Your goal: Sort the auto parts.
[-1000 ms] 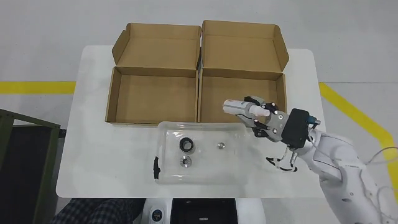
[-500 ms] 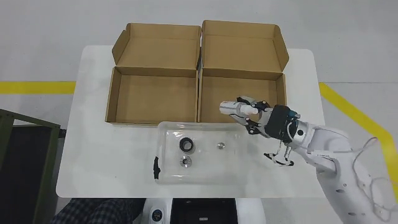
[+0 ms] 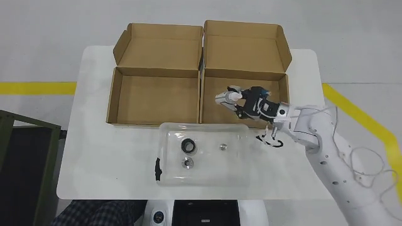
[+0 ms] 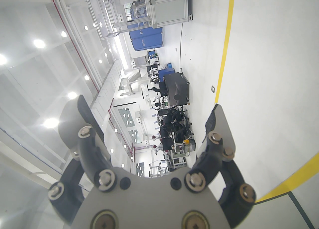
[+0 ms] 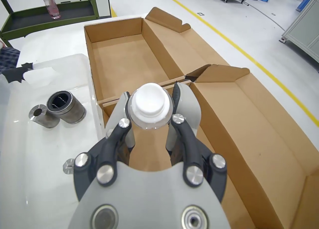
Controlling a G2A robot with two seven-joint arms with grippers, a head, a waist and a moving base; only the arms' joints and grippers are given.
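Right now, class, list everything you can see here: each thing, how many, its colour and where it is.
table: 1, white, under everything.
left box, right box: 2, brown cardboard, open, side by side at the far side.
tray: 1, clear, in front of the boxes.
bearing, cylinder, small stud: 3, silver metal, in the tray.
white part: 1, white, in the right gripper.
right gripper: 1, grey and black, shut, over the right box.
left gripper: 1, grey and black, open, holding nothing.

Right gripper [image 5: 151,96] tight on white part [image 5: 149,107], arm outstretched; left gripper [image 4: 149,105] wide apart.
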